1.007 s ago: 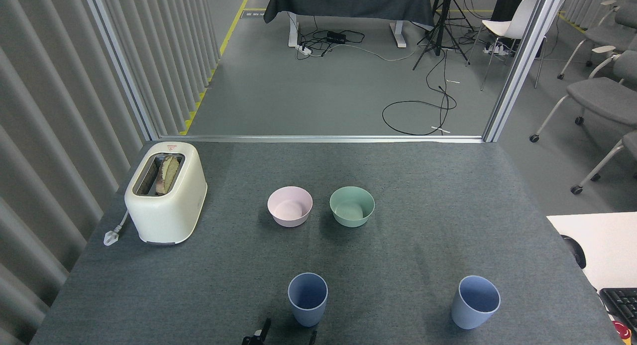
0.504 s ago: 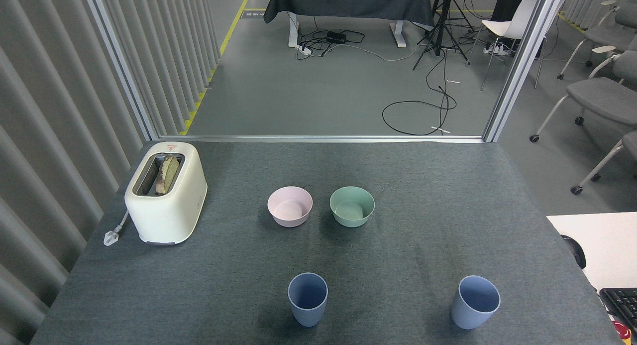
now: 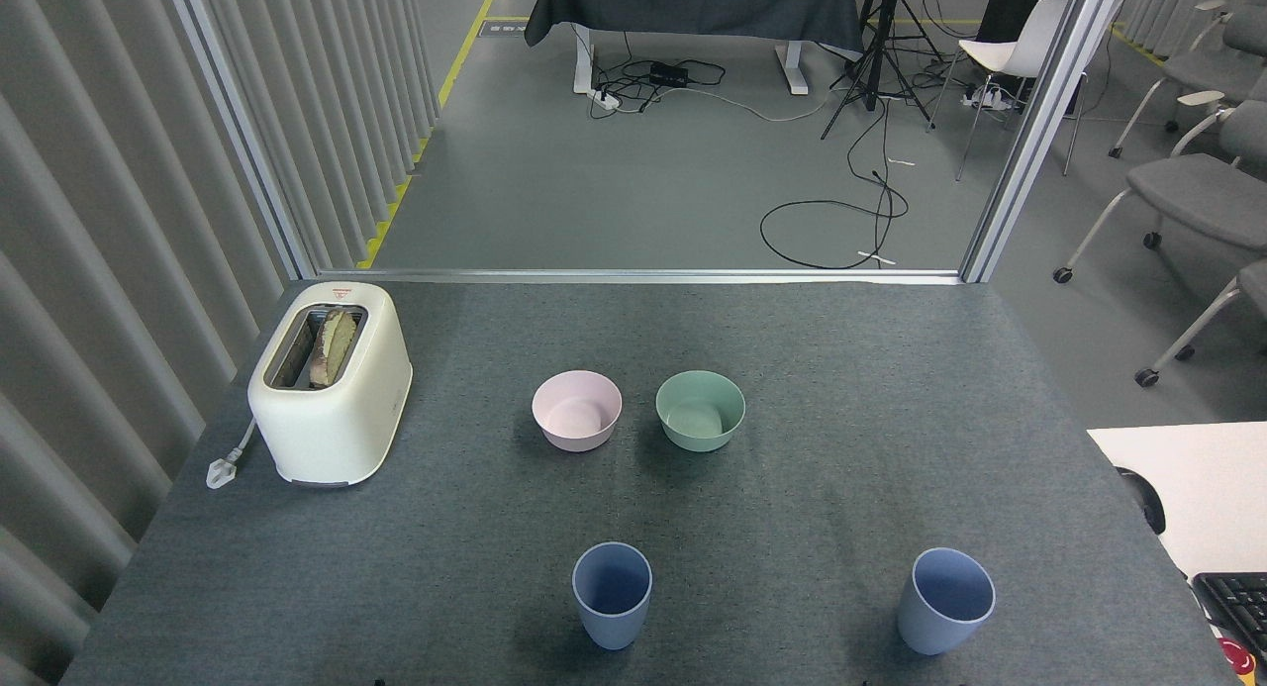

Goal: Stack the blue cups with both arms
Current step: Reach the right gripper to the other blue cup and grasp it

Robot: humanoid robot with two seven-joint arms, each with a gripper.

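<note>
Two dusty-blue cups stand upright and apart near the front of the grey table (image 3: 841, 369). One blue cup (image 3: 612, 594) is front centre, the other blue cup (image 3: 944, 601) is at the front right. Both are empty and nothing touches them. Neither arm nor gripper shows in the head view.
A pink bowl (image 3: 576, 410) and a green bowl (image 3: 700, 410) sit side by side behind the cups. A cream toaster (image 3: 330, 381) with bread in its slot stands at the left, its plug (image 3: 222, 467) beside it. A white desk with a keyboard (image 3: 1232, 597) adjoins the right edge.
A dark gripper tip seen at the bottom edge left of the centre cup one second ago has dropped out of view. The cups and bowls have not moved.
</note>
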